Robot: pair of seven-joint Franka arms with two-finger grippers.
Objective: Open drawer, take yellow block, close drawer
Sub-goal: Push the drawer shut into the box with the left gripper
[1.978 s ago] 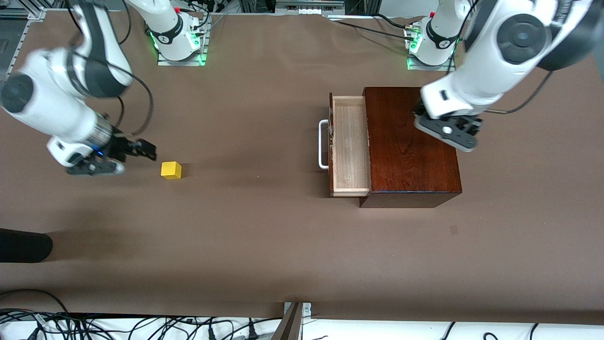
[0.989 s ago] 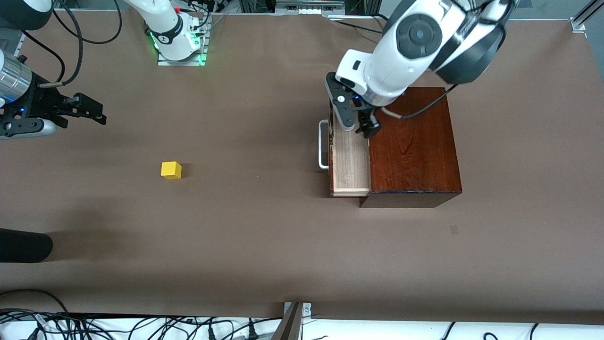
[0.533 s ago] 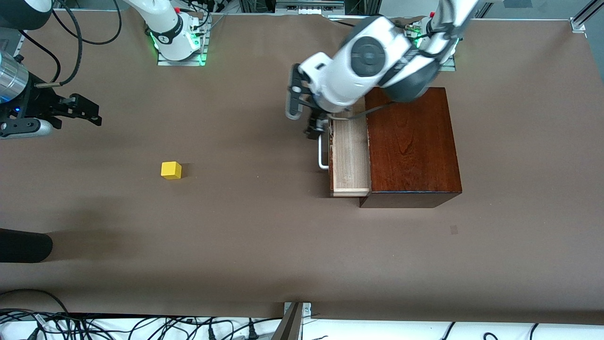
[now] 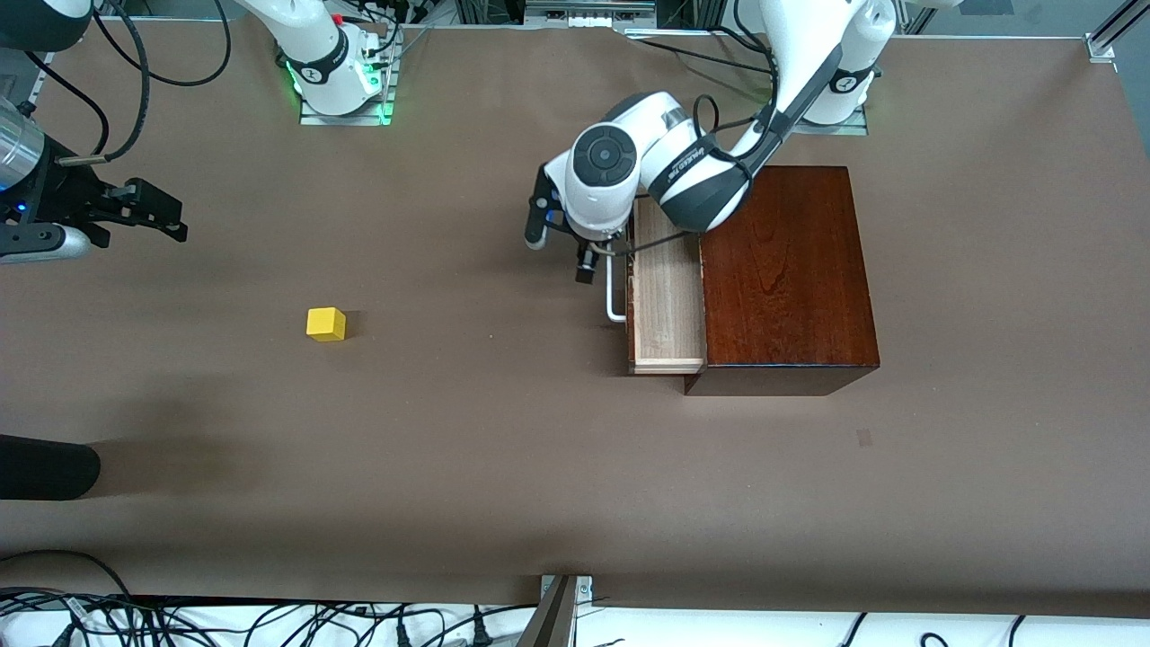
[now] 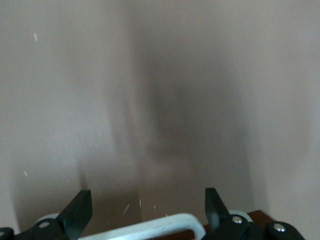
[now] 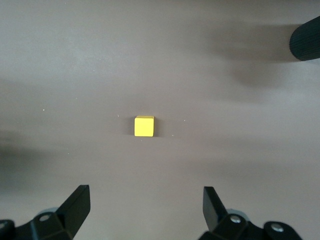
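Meanwhile, glossy mahogany box (image 4: 786, 270) with pale-wood drawer (image 4: 667, 296) open; cubic yellow block (image 4: 325, 323).

Brown table cover (image 4: 503, 467), black rounded object (image 4: 45, 467) at its edge — tangled cables (image 4: 269, 624) below

Glossy mahogany box (image 4: 786, 270) – pale raw-wood drawer (image 4: 667, 296) – matt brown table (image 4: 503, 449) cover

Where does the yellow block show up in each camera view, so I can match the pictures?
Front view: the yellow block sits alone on the brown table, toward the right arm's end, well apart from the drawer.
Left wrist view: not in it; only the drawer's white handle and table.
Right wrist view: mid-picture, ahead of the open right pincer.
Shared landmark: the brown table surface.
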